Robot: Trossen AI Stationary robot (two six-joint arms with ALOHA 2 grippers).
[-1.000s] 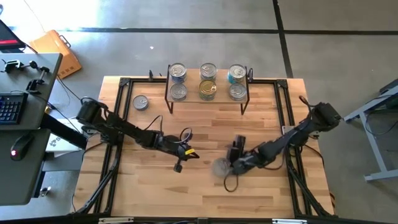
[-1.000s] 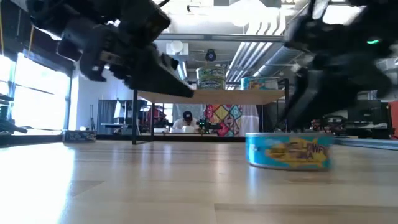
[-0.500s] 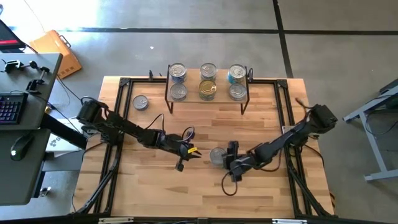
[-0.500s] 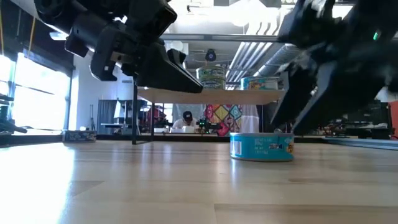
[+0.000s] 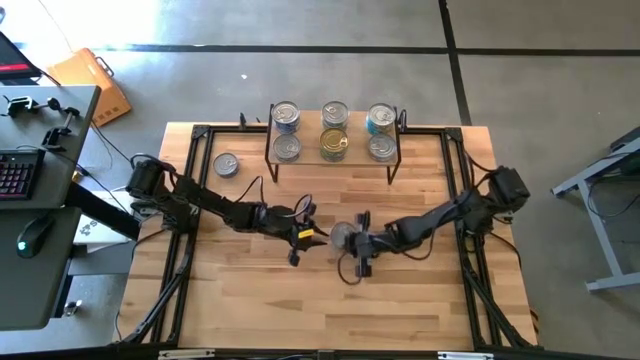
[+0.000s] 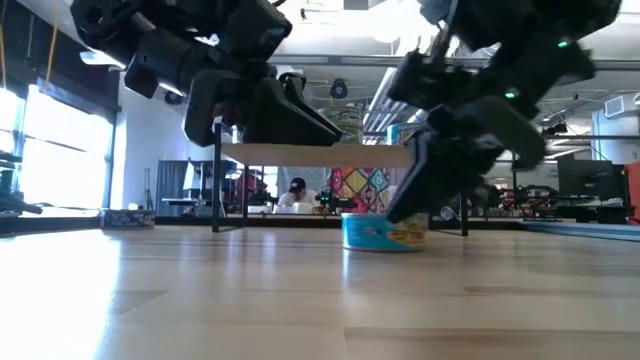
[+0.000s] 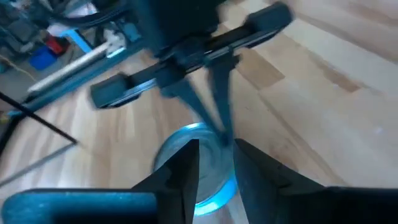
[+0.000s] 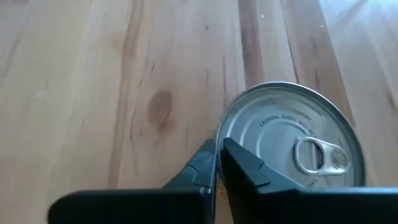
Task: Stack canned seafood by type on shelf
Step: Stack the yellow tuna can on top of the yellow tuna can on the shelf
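Observation:
A silver-lidded tin (image 5: pixel 343 236) with a blue side label (image 6: pixel 383 232) stands flat on the table near its middle. My right gripper (image 5: pixel 355 247) is shut, with its fingertips at the tin's rim. My left gripper (image 5: pixel 316 237) hangs just left of the tin and above the table. Its fingers stand a narrow gap apart (image 7: pixel 214 163) and touch nothing. The shelf (image 6: pixel 370 155) stands at the far side with several tins (image 5: pixel 335 130) on it in two rows. One more tin (image 5: pixel 227 165) rests on the table left of the shelf. My right gripper has its shut fingertips (image 8: pixel 239 158) against the rim of the tin's lid (image 8: pixel 231 132), on the side away from the pull tab. The fingers slant down from the table's right. The tin stands flat on the table, lid up.
Black rails (image 5: pixel 190 200) run along the table's left and right sides (image 5: pixel 465 190). Bare wood lies between the shelf and the grippers, and more toward the near edge. A desk with a keyboard (image 5: pixel 15 170) stands off the table's left side.
My right gripper has gone toward the table's left and a little toward the far edge, and it has shut. The tin has slid along the table the same way, upright, to the middle. My left gripper has edged right toward the tin.

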